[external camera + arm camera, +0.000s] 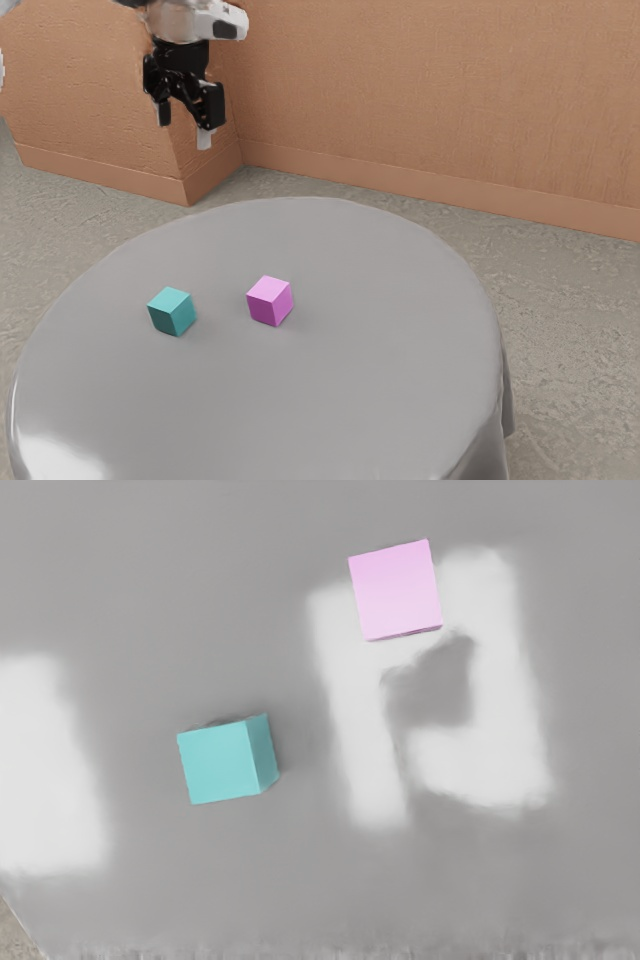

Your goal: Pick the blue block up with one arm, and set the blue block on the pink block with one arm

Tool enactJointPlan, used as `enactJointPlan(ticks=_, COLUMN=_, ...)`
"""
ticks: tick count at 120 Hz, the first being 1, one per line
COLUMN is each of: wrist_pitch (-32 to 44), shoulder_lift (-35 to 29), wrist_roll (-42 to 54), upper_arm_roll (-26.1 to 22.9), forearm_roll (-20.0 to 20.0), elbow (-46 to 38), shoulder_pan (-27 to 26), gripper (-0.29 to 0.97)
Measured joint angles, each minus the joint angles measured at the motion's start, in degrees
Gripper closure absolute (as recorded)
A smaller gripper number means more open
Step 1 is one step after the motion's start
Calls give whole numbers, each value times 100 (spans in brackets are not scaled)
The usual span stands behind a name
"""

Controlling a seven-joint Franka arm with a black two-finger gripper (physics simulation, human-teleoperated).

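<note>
We are looking at a job that, by our reading, is only beginning. Nearest to us, the round grey surface [350,400] is carrying both blocks, and nothing is stacked yet. The blue block [171,311] is sitting flat on it, near the pink block [270,300], on the exterior view's left of it and a touch nearer to us. A gap of bare surface is lying between the two, so they are not touching. The wrist view is telling us the same. The blue block [228,759] and the pink block [396,588] are lying apart, each resting level on the surface [150,580], neither tilted.

Farther off, the tool [185,125] is hanging high above and well beyond the pink block, toward the exterior view's upper left, in front of the wall [450,90]. Its fingers are standing spread with nothing between them, so it is carrying nothing.

We are therefore judging that no step is done. The blue block is waiting to be grasped, and the reach down, the grasp, the lift, the carry over the pink block and the release are all left.

We are finding no brand, label or writing on the blocks, the surface or the tool.
</note>
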Motion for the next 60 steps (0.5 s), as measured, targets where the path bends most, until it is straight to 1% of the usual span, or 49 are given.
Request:
enactJointPlan(ticks=6, wrist_pitch=240, shoulder_lift=59, wrist_roll=52, upper_arm_roll=5, forearm_roll=-37, elbow=-497, shoulder_pan=225, gripper=0)
enactJointPlan(ticks=14, wrist_pitch=686, shoulder_lift=-69, wrist_roll=114, upper_arm_roll=-1, forearm_roll=-83, elbow=-1352, shoulder_pan=605, gripper=0)
enactJointPlan(ticks=21, wrist_pitch=1187, shoulder_lift=-505, wrist_roll=167, upper_arm_roll=-22, forearm_roll=-170, elbow=-2358, shoulder_pan=1003, gripper=0)
enactJointPlan(ticks=25, wrist_pitch=1471, shoulder_lift=-894, wrist_roll=195, upper_arm_roll=-31, forearm_roll=-229, elbow=-2977, shoulder_pan=1180, gripper=0)
enactJointPlan(ticks=30, wrist_pitch=1823, shoulder_lift=-1286, wrist_roll=231, upper_arm_roll=-32, forearm_roll=-320, elbow=-3587, shoulder_pan=1285, gripper=0)
enactJointPlan(ticks=34, wrist_pitch=2111, shoulder_lift=-1475, wrist_roll=264, upper_arm_roll=36, forearm_roll=-404, elbow=-3951, shoulder_pan=1251, gripper=0)
enactJointPlan(ticks=36, wrist_pitch=2259, shoulder_lift=-1536, wrist_roll=281, upper_arm_roll=159, forearm_roll=-447, elbow=-4088, shoulder_pan=1137, gripper=0)
enactJointPlan(ticks=38, wrist_pitch=2409, shoulder_lift=-1594, wrist_roll=301, upper_arm_roll=443, forearm_roll=-494, elbow=-4243, shoulder_pan=859, gripper=0)
enactJointPlan(ticks=42, wrist_pitch=2725, shoulder_lift=-1684, wrist_roll=352, upper_arm_roll=1514, forearm_roll=-586, elbow=-4531, shoulder_pan=-213, gripper=0)
enactJointPlan(ticks=44, wrist_pitch=2879, shoulder_lift=-1703, wrist_roll=382, upper_arm_roll=1892, forearm_roll=-640, elbow=-4633, shoulder_pan=-598, gripper=0)
enactJointPlan(ticks=47, wrist_pitch=3095, shoulder_lift=-1683, wrist_roll=433, upper_arm_roll=2316, forearm_roll=-729, elbow=-4738, shoulder_pan=-1032, gripper=0)
enactJointPlan(ticks=51, wrist_pitch=3347, shoulder_lift=-1622, wrist_roll=505, upper_arm_roll=2713, forearm_roll=-839, elbow=-4824, shoulder_pan=-1434, gripper=0)
enactJointPlan(ticks=60, wrist_pitch=3811, shoulder_lift=-1536, wrist_roll=675, upper_arm_roll=3229, forearm_roll=-1076, elbow=-5022, shoulder_pan=-1950, gripper=0)
